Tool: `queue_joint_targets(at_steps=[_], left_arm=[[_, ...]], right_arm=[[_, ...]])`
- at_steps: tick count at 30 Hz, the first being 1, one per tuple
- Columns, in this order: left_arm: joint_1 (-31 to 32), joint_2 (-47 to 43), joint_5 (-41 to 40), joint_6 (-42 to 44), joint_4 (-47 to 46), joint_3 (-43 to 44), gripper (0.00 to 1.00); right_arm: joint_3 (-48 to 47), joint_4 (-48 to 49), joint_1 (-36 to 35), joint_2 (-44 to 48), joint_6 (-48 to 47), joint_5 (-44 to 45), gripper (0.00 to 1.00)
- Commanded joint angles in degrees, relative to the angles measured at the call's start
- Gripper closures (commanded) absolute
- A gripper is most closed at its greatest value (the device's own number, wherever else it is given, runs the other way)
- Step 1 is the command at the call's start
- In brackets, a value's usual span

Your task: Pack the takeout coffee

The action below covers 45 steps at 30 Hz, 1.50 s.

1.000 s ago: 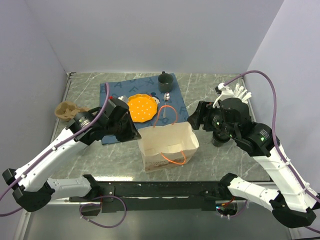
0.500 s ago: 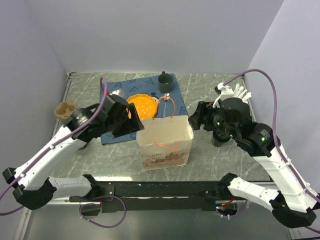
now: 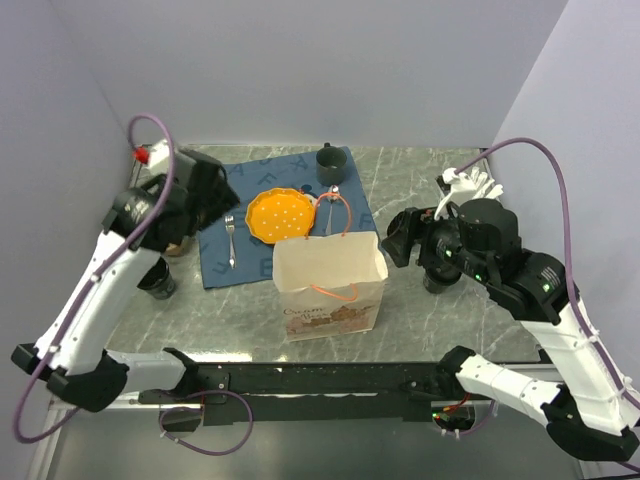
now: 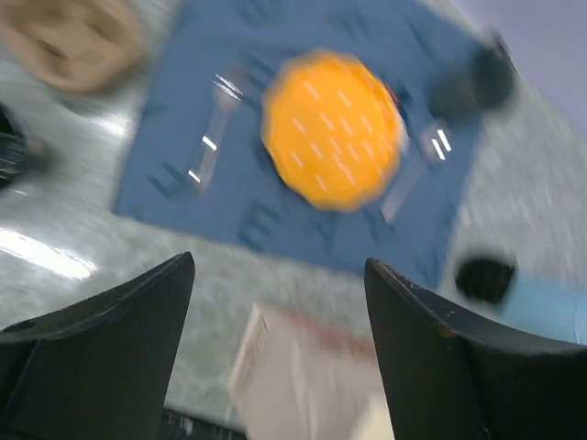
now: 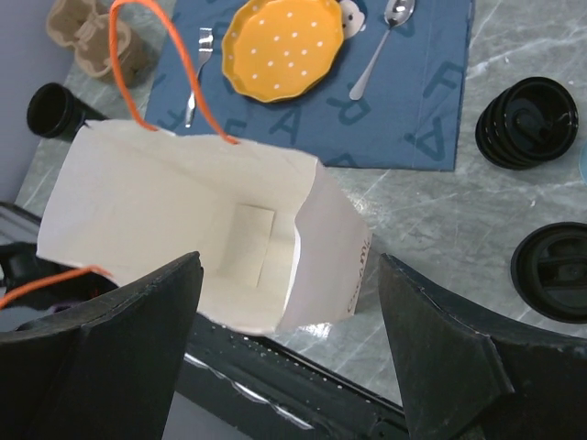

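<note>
Grey veined worktop [image 3: 420,170], walled in pale lilac on three sides, carries everything we see. Toward its near edge, about midway across, the white paper bag [image 3: 330,285] stands upright with its mouth open. One orange cord handle [image 3: 338,210] arches at its far rim and the other droops over its near face. From the right wrist camera we look down into the bag and find only its folded bottom.

Beyond the bag lies a blue placemat [image 3: 290,172] printed with letters. On it sit an orange dotted plate [image 3: 282,215], a fork [image 3: 231,240] to the plate's left, a spoon [image 3: 335,197] to its right, and a dark mug [image 3: 328,158] at the mat's far edge.

The black cup [image 3: 157,280] stands near the worktop's left edge, well apart from the bag. A brown pulp cup carrier [image 5: 96,32] lies just beyond it, largely hidden behind the left arm in the overhead view. Off the mat's right edge we see two black rounds [image 5: 527,122], one nearer the worktop's near edge. We cannot tell whether they are lidded cups or loose lids.

Our left gripper [image 4: 280,266] is raised over the worktop's left part, its fingers spread with nothing between them; its own view is blurred. Our right gripper [image 5: 289,266] hangs above the bag's right side, fingers likewise wide apart and holding nothing.
</note>
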<state>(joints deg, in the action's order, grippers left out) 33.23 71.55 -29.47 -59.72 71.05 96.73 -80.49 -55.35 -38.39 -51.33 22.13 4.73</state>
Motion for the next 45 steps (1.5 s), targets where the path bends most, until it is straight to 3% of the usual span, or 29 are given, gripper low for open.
queue_joint_targets(at_steps=[1, 7, 13, 19, 25, 34, 45], left_arm=[[-11.32, 1.57, -4.97, -0.75, -2.57, -2.24, 0.2], [-26.17, 6.57, -4.2, 2.16, -8.8, -7.07, 0.24], [-31.9, 13.42, -4.72, 0.23, -14.35, -9.45, 0.33], [-36.65, 24.75, -4.45, -2.41, -12.69, -3.92, 0.34], [-42.45, 31.18, 2.39, 0.04, -18.83, -2.68, 0.38], [-44.57, 38.83, 3.63, 1.37, -20.33, 0.22, 0.44], [-46.33, 38.76, 3.9, 0.13, -21.39, -3.82, 0.46]], right_arm=[[1.38, 0.51, -0.19, 4.22, -2.26, -1.66, 0.16], [-0.46, -1.77, -0.19, 4.92, -3.5, -3.15, 0.16], [2.09, -2.04, -0.28, 5.89, -3.67, -4.03, 0.16], [3.67, -2.22, -0.19, 5.1, -4.46, -3.24, 0.16], [4.2, -1.69, -0.28, 3.0, -5.34, -2.01, 0.16], [3.15, 0.16, -0.28, -2.18, -6.22, -2.18, 0.16], [0.86, 0.42, -0.19, -5.53, -7.36, -1.48, 0.16]])
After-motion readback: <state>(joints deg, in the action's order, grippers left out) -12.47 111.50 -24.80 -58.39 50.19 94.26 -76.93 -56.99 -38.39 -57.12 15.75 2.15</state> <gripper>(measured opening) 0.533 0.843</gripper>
